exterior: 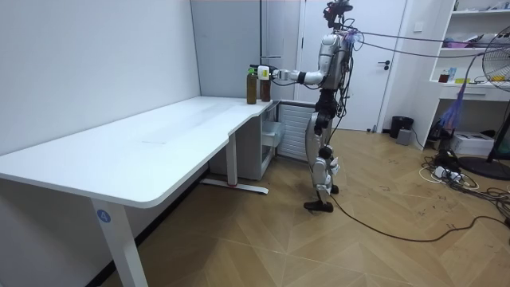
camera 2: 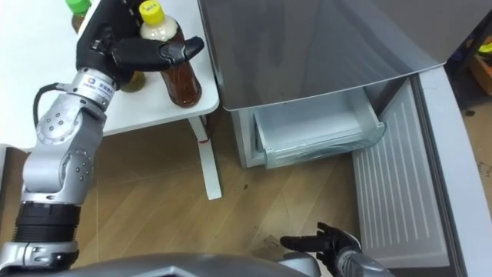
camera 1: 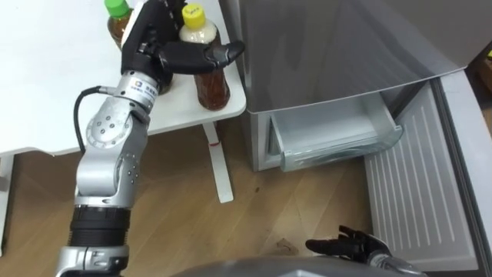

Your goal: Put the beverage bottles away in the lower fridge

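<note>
My left hand (camera 1: 157, 38) is open round the yellow-cap bottle (camera 1: 211, 86), thumb across its front; the bottle is upright at the table (camera 1: 46, 85) corner. The green-cap bottle (camera 1: 117, 21) stands just behind the hand, partly hidden by it. The fridge (camera 1: 330, 46) is right of the hand, with the lower drawer (camera 1: 338, 142) pulled out and the door (camera 1: 423, 185) swung open. My right hand (camera 1: 350, 246) hangs low near the door, fingers loose and empty.
</note>
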